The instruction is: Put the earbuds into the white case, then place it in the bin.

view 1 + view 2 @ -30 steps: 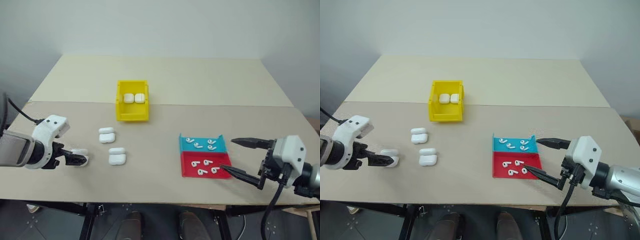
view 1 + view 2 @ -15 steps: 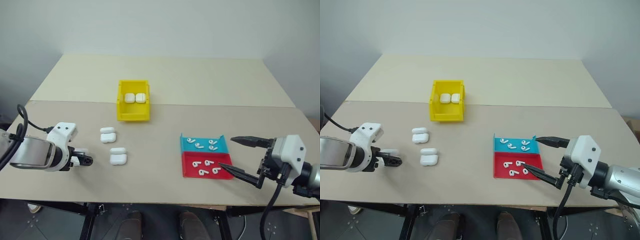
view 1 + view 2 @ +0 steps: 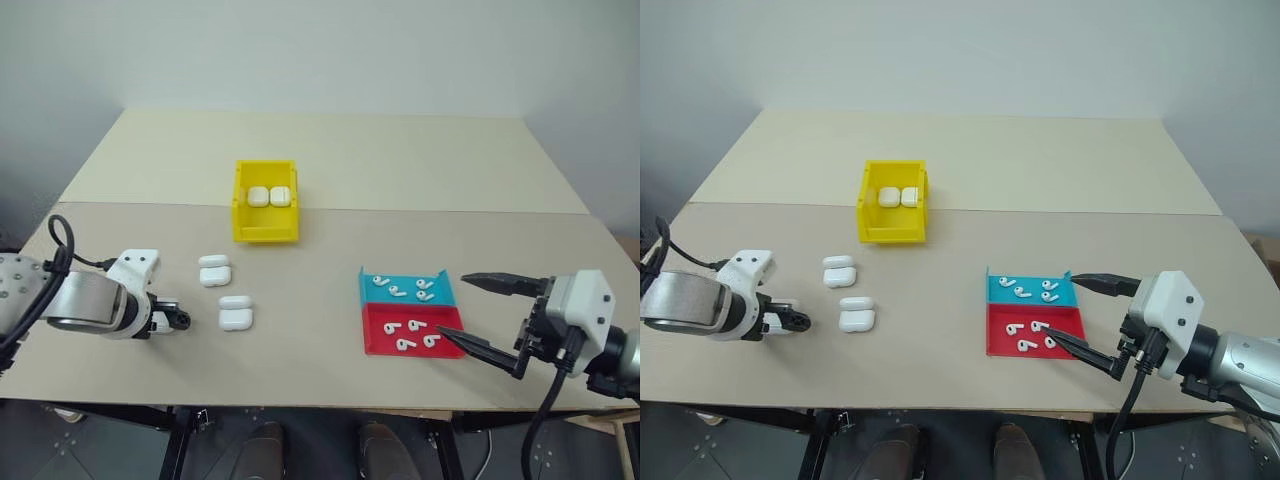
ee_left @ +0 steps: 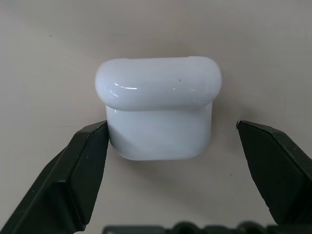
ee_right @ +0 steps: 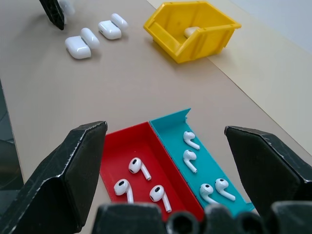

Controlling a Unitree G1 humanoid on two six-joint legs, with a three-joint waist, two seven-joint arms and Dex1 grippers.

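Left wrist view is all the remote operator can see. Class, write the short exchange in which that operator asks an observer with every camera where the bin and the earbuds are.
Operator: I see one white case on the table between my open left fingers. Where is the bin?
Observer: It stands farther back, toward the table's middle, with two cases already inside.
Operator: And the earbuds?
Observer: Four lie in the blue tray and four in the red tray, on the right side, by the open right gripper.
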